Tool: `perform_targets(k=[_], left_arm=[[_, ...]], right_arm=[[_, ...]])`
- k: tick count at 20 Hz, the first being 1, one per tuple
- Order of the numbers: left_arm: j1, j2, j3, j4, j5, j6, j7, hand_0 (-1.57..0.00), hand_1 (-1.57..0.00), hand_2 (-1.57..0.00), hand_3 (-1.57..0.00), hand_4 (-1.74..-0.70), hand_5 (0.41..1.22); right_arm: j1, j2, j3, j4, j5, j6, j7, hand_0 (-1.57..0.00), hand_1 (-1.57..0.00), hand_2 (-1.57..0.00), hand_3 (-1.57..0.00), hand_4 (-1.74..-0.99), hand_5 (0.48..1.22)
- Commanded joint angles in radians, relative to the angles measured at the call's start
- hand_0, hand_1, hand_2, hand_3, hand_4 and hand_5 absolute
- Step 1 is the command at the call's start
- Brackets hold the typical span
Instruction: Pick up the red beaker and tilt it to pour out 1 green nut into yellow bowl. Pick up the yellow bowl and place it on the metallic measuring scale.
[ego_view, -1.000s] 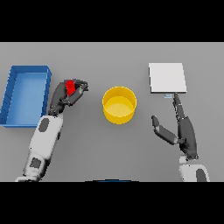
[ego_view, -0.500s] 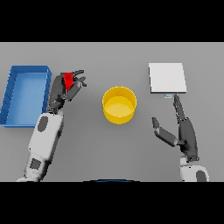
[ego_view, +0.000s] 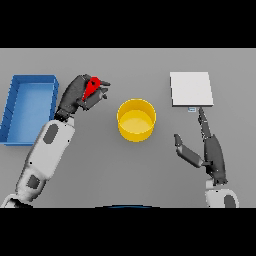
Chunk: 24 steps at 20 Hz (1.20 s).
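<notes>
My left hand (ego_view: 77, 95) is shut on the red beaker (ego_view: 91, 88), held above the table left of the yellow bowl (ego_view: 136, 120). The beaker shows plainly between the fingers and thumb, and it leans toward the bowl. The yellow bowl stands at the table's middle, apart from both hands. The metallic measuring scale (ego_view: 191, 89) lies flat at the right rear. My right hand (ego_view: 209, 150) rests open at the lower right, fingers straight and pointing up toward the scale's near edge, thumb spread left.
A blue tray (ego_view: 10, 112) sits at the left edge, beside my left forearm. Grey table surface lies between the bowl and the scale.
The left hand has lifted the red beaker up and slightly right, toward the bowl, and turned it. The right hand, bowl and scale have not moved.
</notes>
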Motion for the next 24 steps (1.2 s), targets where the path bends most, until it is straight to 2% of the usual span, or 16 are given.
perform_targets(k=[1, 4, 7, 9, 12, 14, 16, 17, 20, 21, 24], left_arm=[[-0.005, 0.003, -0.016, 0.000, -0.014, 0.001, 0.013, -1.56, -1.56, -1.56, -1.56, -1.73, 1.111], [-0.038, 0.025, -0.082, 0.004, -0.083, 0.004, 0.085, -1.57, -1.57, -1.57, -1.57, -1.74, 1.117], [-0.096, 0.073, -0.179, 0.026, -0.208, -0.003, 0.158, -1.57, -1.57, -1.57, -1.57, -1.74, 1.133], [-0.134, 0.099, -0.260, 0.026, -0.289, -0.031, 0.182, -1.57, -1.57, -1.57, -1.57, -1.74, 1.127], [-0.190, 0.130, -0.345, 0.059, -0.381, -0.062, 0.198, -1.57, -1.57, -1.57, -1.57, -1.74, 1.173], [-0.227, 0.143, -0.389, 0.062, -0.419, -0.094, 0.196, -1.57, -1.57, -1.57, -1.57, -1.74, 1.190], [-0.268, 0.159, -0.436, 0.082, -0.462, -0.128, 0.183, -1.57, -1.57, -1.57, -1.57, -1.65, 1.201], [-0.283, 0.170, -0.462, 0.077, -0.480, -0.151, 0.175, -1.57, -1.57, -1.57, -1.57, -1.67, 1.205], [-0.356, 0.172, -0.544, 0.112, -0.532, -0.241, 0.164, -1.57, -1.57, -1.57, -1.33, -1.69, 1.213], [-0.376, 0.174, -0.568, 0.126, -0.546, -0.251, 0.140, -1.57, -1.57, -1.57, -1.28, -1.70, 1.215], [-0.448, 0.153, -0.648, 0.180, -0.593, -0.290, 0.079, -1.57, -1.57, -1.57, -1.42, -1.72, 1.218]], right_arm=[[0.009, 0.004, 0.006, -0.005, 0.005, -0.001, -0.002, 0.00, 0.00, 0.00, 0.00, -1.256, 0.678], [-0.002, 0.005, 0.005, -0.003, 0.006, -0.001, 0.023, 0.00, 0.00, 0.00, 0.00, -1.255, 0.681], [0.000, 0.010, 0.010, -0.016, 0.003, 0.002, 0.022, 0.00, 0.00, 0.00, 0.00, -1.254, 0.687], [0.000, 0.004, 0.010, -0.019, -0.002, 0.011, 0.026, 0.00, 0.00, 0.00, 0.00, -1.256, 0.690], [0.006, 0.003, 0.010, -0.022, -0.003, 0.013, 0.021, 0.00, 0.00, 0.00, 0.00, -1.270, 0.700], [0.003, 0.006, 0.010, -0.023, -0.004, 0.012, 0.024, 0.00, 0.00, 0.00, 0.00, -1.274, 0.704], [0.027, 0.011, 0.019, -0.040, -0.006, 0.016, 0.001, 0.00, 0.00, 0.00, 0.00, -1.284, 0.705], [0.016, 0.011, 0.011, -0.027, -0.015, 0.018, 0.014, 0.00, 0.00, 0.00, 0.00, -1.283, 0.702], [0.005, 0.026, 0.003, -0.024, -0.033, 0.012, 0.022, 0.00, 0.00, 0.00, 0.00, -1.288, 0.685], [0.004, 0.024, -0.004, -0.019, -0.031, 0.005, 0.020, 0.00, 0.00, 0.00, 0.00, -1.292, 0.678], [0.010, 0.039, -0.009, -0.009, -0.053, 0.007, 0.008, 0.00, 0.00, 0.00, 0.00, -1.294, 0.657]])
